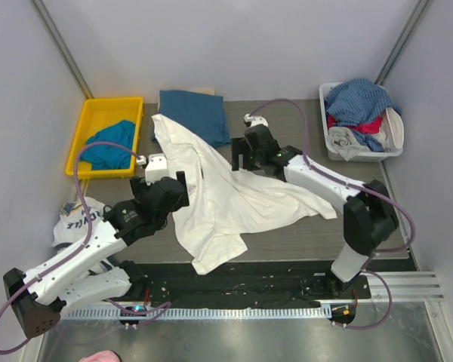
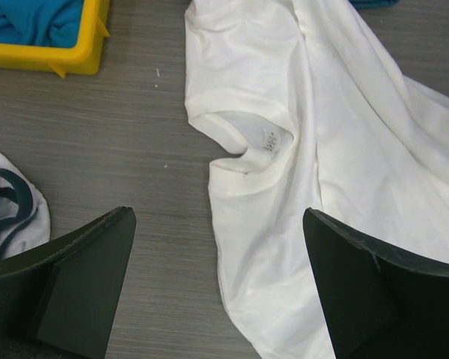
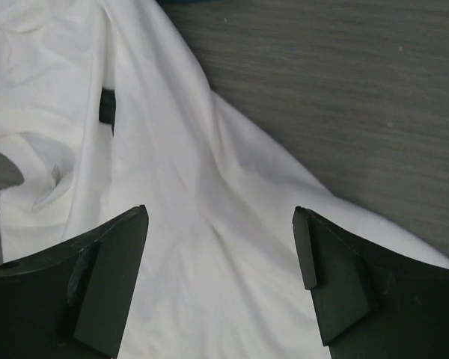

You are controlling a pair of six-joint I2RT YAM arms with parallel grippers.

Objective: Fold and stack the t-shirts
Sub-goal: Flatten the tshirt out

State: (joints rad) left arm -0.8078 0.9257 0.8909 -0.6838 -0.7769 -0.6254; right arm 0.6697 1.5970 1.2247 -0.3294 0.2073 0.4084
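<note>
White t-shirt lay crumpled mid-surface, spread diagonally from far-left to near-right, collar on its left side. Folded dark blue t-shirt sat at the far edge, the white one's far corner touching or overlapping it. Left gripper hovered over the collar area, jaws wide apart, holding nothing. Right gripper sat above the shirt's middle, jaws apart, nothing between them. Judgement: thin, limp cotton, light, will sag and bunch. Best pinched at shoulder seams or hem corners, both arms, then dragged flat.
</note>
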